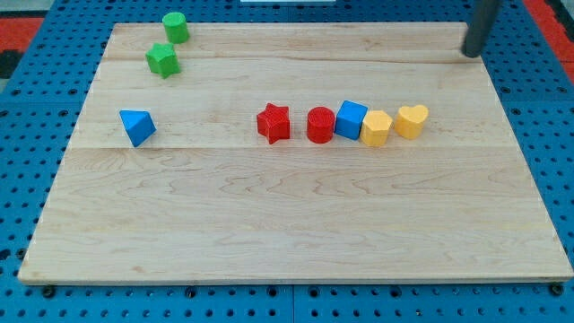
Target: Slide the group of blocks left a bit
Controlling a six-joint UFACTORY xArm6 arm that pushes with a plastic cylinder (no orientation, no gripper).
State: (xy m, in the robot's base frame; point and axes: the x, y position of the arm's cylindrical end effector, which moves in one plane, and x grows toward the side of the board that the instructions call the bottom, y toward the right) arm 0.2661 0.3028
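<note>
A row of blocks lies across the middle of the wooden board (287, 224): a red star (273, 123), a red cylinder (320, 125), a blue cube (351, 119), a yellow hexagon (376, 128) and a yellow heart (412, 120). The cylinder, cube, hexagon and heart touch or nearly touch; the star stands a little apart at the left. My tip (471, 53) is at the view's top right, above and to the right of the yellow heart, well apart from the row.
A blue triangular block (136, 126) sits at the left. A green cylinder (176, 27) and a green star-like block (162, 60) sit at the top left. Blue pegboard surrounds the board.
</note>
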